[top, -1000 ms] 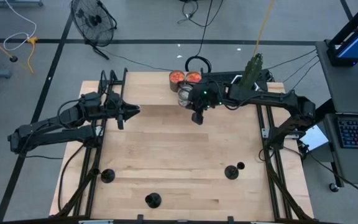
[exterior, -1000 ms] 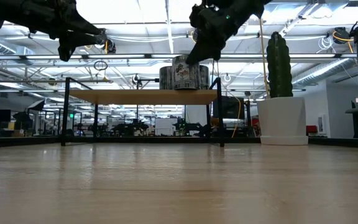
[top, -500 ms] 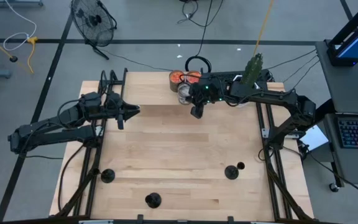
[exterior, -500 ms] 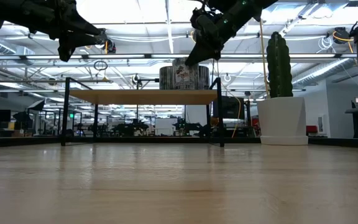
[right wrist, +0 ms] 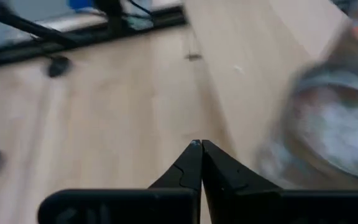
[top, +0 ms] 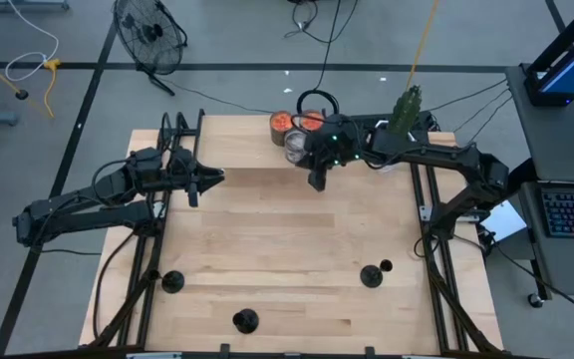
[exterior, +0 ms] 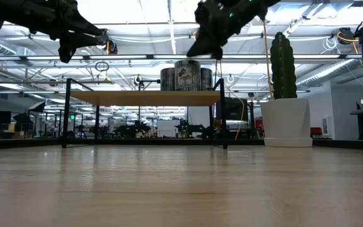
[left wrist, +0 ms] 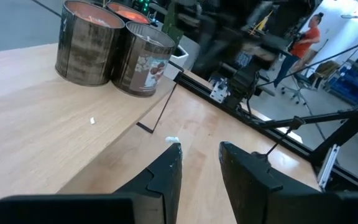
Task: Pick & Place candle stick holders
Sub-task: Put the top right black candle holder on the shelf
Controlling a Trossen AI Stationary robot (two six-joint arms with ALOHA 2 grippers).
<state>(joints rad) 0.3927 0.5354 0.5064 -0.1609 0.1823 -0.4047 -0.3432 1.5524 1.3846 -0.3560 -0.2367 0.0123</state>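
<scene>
**Q:** List the task items first.

**A:** Item one: candle stick holders, three, matte black. I log one near the worktop's front-left corner (top: 172, 281), one at the front edge near the middle (top: 245, 320), and one toward the front right (top: 371, 275), with a small dark piece (top: 385, 265) just beside it; what that piece is, I cannot tell. None is held; all sit well apart from both arms.

**Q:** Grippers?

**A:** Item two: right gripper (top: 316, 180), fingers pressed together on nothing, hanging above the back of the worktop (top: 267, 229) just beside the tins (top: 294, 150). Item three: left gripper (top: 213, 177), jaws slightly parted and empty, raised over the back-left area, waiting.

**Q:** Other stock?

**A:** Three tins clustered at the back edge, two with orange contents; a potted cactus (top: 407, 108) at the back right.

**Q:** Hazards from here?

**A:** In my judgement, the right arm swinging away could clip the nearest tin, being so close. Further on, its fingers must part before any descent, or they would strike a holder's thin stem and tip it. The stray piece by the right-hand holder could foul a grasp there.
</scene>
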